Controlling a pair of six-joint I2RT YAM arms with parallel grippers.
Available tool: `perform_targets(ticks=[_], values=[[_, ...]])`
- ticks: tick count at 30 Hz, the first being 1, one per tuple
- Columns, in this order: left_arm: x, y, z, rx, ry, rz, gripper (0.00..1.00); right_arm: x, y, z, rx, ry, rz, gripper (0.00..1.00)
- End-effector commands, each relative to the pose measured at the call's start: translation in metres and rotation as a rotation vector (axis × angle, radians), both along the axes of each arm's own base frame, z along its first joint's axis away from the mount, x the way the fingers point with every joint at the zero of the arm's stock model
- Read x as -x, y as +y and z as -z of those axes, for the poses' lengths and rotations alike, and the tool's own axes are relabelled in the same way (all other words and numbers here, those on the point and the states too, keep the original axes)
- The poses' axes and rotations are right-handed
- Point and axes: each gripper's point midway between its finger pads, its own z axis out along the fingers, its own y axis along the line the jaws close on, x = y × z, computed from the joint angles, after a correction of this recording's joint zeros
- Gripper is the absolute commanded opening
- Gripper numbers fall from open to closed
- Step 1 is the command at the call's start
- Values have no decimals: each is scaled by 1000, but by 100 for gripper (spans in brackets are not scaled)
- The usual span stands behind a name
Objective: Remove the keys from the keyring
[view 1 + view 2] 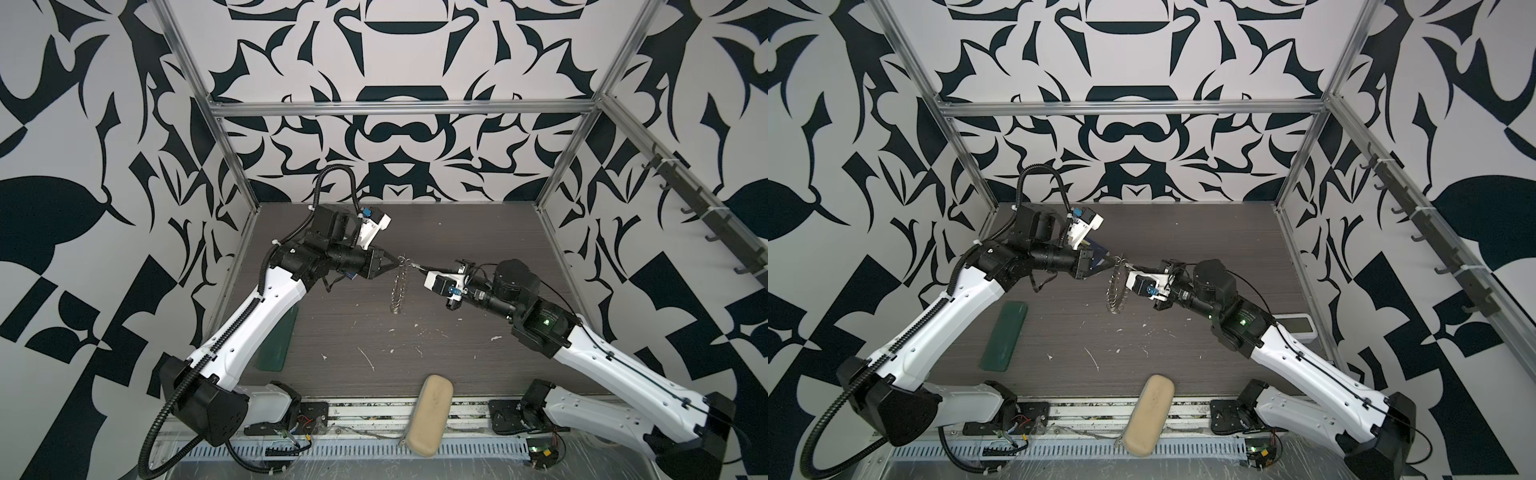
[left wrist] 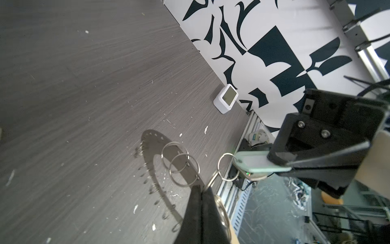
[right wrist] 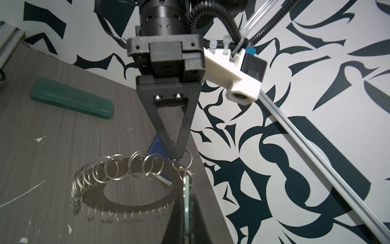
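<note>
— While both claws are up off the tabletop [image 1: 1183, 232], where do I tag the keyring [image 1: 1115, 291]?

— Hanging edge-on, beyond the green case [image 1: 1003, 336] and off to its right. Left claw [image 1: 1111, 262] is pinched fully closed on the top rim, right where the split rings [image 2: 227, 154] bunch. The low edge is clear of the tabletop.

— And the keys [image 2: 252, 163]?

— Only the mint-green tag shows well, the metal part is mostly hidden. Same area past the green case, just beside the keyring's top. Right claw [image 2: 280, 162] is clamped narrow on the tag's far end, with the tag flat between its fingers. Tag links through a chain of split rings to the rim, so it's not off yet.

— Risks?

— Several, my guess. Right claw has only the end of a slick tag, so a hard pull likely slips it out. Pulling straight won't open a split ring. The chain would go taut and the load would land on the left claw's pinch, which looks only tip-deep on thin metal. Keyring could then pivot, swing, or drop onto the tabletop. Loose neighbour rings could also snag the chain.

— Progress?

— Early, I'd say. Nothing freed, both grips set.
</note>
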Motion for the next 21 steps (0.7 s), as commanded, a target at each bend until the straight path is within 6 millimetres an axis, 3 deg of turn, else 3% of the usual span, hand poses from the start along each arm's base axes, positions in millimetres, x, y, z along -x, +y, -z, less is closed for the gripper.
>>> perform_targets(ticks=[1, 5, 10, 21], values=[[-27, 28, 9, -139, -171, -127, 0, 10, -16, -57, -125, -42, 22, 21], [-11, 23, -4, -114, -315, -74, 0, 19, -14, -66, -121, -29, -24, 31], [10, 16, -9, -78, -496, 28, 0, 30, -6, -75, -145, 15, -104, 32], [63, 9, -12, 50, -718, 300, 0, 39, 22, -45, -130, 178, -256, 30]])
